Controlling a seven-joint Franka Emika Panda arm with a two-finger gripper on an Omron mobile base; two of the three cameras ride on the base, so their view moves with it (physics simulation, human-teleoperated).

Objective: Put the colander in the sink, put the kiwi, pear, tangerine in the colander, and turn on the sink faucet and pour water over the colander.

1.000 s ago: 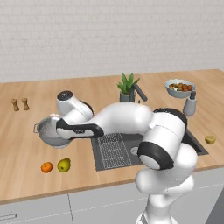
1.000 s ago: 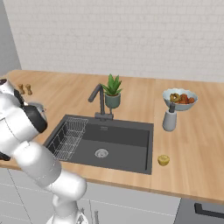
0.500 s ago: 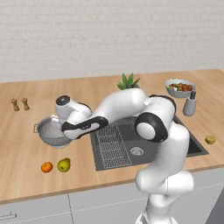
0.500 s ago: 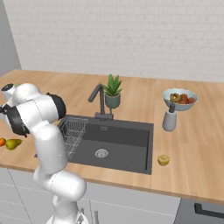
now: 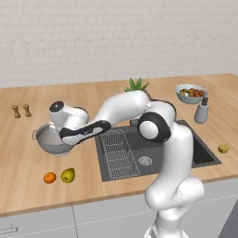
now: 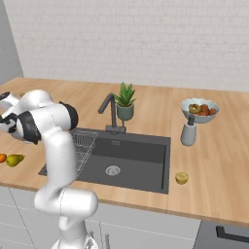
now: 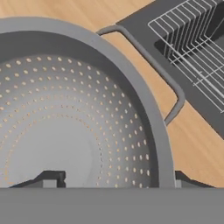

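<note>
The silver colander (image 5: 49, 139) stands on the wooden counter left of the sink (image 5: 181, 144). My gripper (image 5: 64, 138) reaches down at its right rim. In the hand view the gripper (image 7: 118, 179) is open and straddles the colander (image 7: 65, 122) rim, one fingertip (image 7: 53, 178) inside the bowl and the other just outside. A loop handle (image 7: 175, 94) sticks out beside it. The tangerine (image 5: 49, 177) and pear (image 5: 68, 175) lie side by side in front of the colander. The kiwi (image 5: 223, 148) rests right of the sink. The sink faucet (image 6: 110, 110) stands behind the basin.
A wire rack (image 5: 118, 151) fills the sink's left side. A potted plant (image 6: 125, 101), a pale bowl of fruit (image 5: 191, 93) and a grey soap dispenser (image 5: 201, 110) stand at the back right. Two small shakers (image 5: 21, 110) sit at the far left.
The arm's elbow has swung from the right to over the sink while the hand stayed low at the colander's rim. The fingers have drawn a little closer together.
</note>
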